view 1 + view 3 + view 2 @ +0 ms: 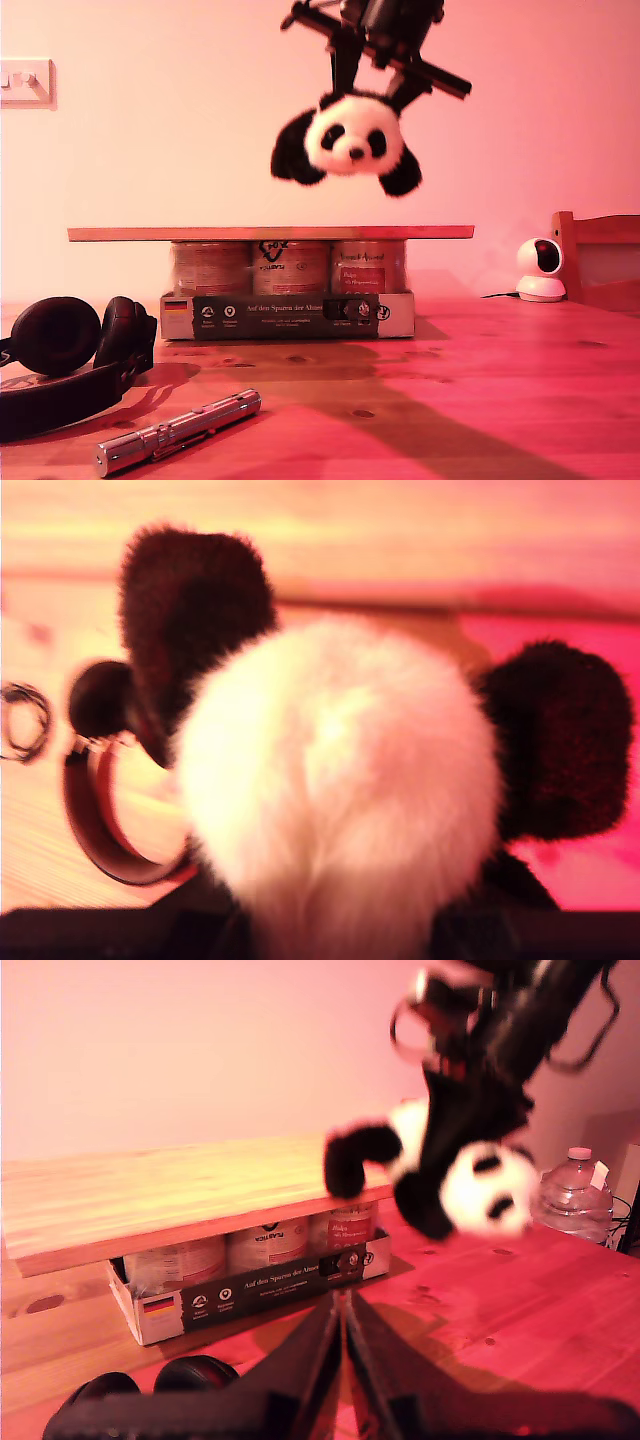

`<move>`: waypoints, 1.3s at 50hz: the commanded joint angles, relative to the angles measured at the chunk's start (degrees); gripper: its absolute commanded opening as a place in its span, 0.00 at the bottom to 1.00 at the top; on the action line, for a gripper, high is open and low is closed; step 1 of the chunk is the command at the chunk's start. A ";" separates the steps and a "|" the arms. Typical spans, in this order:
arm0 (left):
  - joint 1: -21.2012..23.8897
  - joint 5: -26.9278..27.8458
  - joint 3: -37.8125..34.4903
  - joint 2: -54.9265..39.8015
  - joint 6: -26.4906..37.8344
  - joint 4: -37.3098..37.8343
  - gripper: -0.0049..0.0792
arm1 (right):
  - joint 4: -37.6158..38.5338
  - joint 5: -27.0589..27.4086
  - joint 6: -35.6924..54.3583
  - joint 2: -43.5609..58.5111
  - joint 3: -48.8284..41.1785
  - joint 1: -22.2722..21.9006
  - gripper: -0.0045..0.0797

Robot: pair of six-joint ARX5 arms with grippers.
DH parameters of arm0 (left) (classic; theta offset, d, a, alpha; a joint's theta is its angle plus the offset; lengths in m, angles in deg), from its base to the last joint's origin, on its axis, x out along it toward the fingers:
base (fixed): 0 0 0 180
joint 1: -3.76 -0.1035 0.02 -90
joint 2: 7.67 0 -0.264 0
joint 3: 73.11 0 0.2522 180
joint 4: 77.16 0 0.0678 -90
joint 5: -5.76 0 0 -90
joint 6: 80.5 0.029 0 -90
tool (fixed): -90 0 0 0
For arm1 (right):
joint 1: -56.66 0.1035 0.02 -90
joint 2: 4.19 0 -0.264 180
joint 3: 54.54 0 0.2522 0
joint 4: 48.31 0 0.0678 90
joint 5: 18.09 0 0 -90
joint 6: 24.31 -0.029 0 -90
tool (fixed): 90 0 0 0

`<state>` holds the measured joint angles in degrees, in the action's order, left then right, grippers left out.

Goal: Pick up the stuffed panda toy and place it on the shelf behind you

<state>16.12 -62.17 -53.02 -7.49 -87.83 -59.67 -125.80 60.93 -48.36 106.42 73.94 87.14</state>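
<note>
One stuffed panda toy point(349, 142) hangs head-down in the air above the shelf point(270, 233), clear of it, gripped from above by my second claw point(372, 72). My first claw point(343, 1332) is low over the surface point(480, 400), clenched on nothing.

My second gripper point(372, 88): black w/ 2 slim black fingers under a straight black crossbar. In the 1st wrist view its arm is dark, blurred, w/ thin cable loops. My first gripper point(342, 1332): 2 black wedge-shaped fingers.
</note>
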 commanded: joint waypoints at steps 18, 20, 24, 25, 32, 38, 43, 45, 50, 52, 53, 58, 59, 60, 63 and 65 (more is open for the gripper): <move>0.20 -0.02 0.79 0.52 -0.20 -2.29 0.03 | 4.26 -0.55 1.70 0.50 3.58 -1.33 0.35; 0.20 0.00 0.79 0.52 -0.20 -2.16 0.03 | 4.81 -0.63 1.95 0.50 4.24 -1.44 0.35; 0.20 0.17 0.79 0.52 -0.22 -2.03 0.03 | 6.43 -1.05 2.05 0.50 5.73 -1.81 0.35; 0.20 0.17 0.79 0.52 -0.20 -2.03 0.03 | 6.95 -1.11 2.08 0.50 6.05 -1.90 0.35; 0.20 1.18 0.79 0.52 -0.22 -1.92 0.03 | 11.10 -2.25 2.91 0.50 8.76 -2.54 0.35; 0.20 1.99 0.79 0.52 -0.24 -1.55 0.03 | 14.27 -2.58 3.15 0.50 10.05 -3.43 0.35; 0.20 2.19 0.79 0.52 -0.35 -1.60 0.03 | 16.20 -2.62 3.39 0.57 10.14 -4.57 0.35; 0.20 2.19 0.79 0.52 -0.35 -1.57 0.03 | 16.74 -2.60 3.78 0.61 10.14 -4.87 0.35; 0.20 2.32 0.79 0.52 -0.37 -1.55 0.03 | 19.10 -2.60 4.61 1.22 10.27 -5.79 0.35; 0.20 2.32 0.79 0.52 -0.37 -1.55 0.03 | 20.15 -2.62 4.59 1.49 10.27 -5.97 0.35; 0.20 2.32 0.79 0.52 -0.37 -1.55 0.03 | 20.68 -2.62 4.63 1.79 10.27 -6.05 0.35; 0.20 2.32 0.79 0.52 -0.35 -1.55 0.03 | 22.88 -3.17 5.01 3.23 10.34 -6.23 0.35; 0.20 2.32 0.79 0.52 -0.33 -1.57 0.03 | 23.21 -3.23 5.05 3.43 10.34 -6.23 0.35; 0.20 2.32 0.79 0.52 -0.33 -1.57 0.03 | 23.34 -3.19 5.16 3.80 10.34 -6.23 0.35; 0.20 2.32 0.79 0.52 -0.33 -1.55 0.03 | 24.17 -2.97 6.19 4.68 10.34 -6.23 0.35; 0.20 2.32 0.79 0.52 -0.33 -1.55 0.03 | 24.70 -2.75 6.82 5.42 10.34 -6.23 0.35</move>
<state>16.12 -60.10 -52.76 -7.49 -87.87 -60.83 -102.37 58.13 -42.42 109.57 83.64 80.62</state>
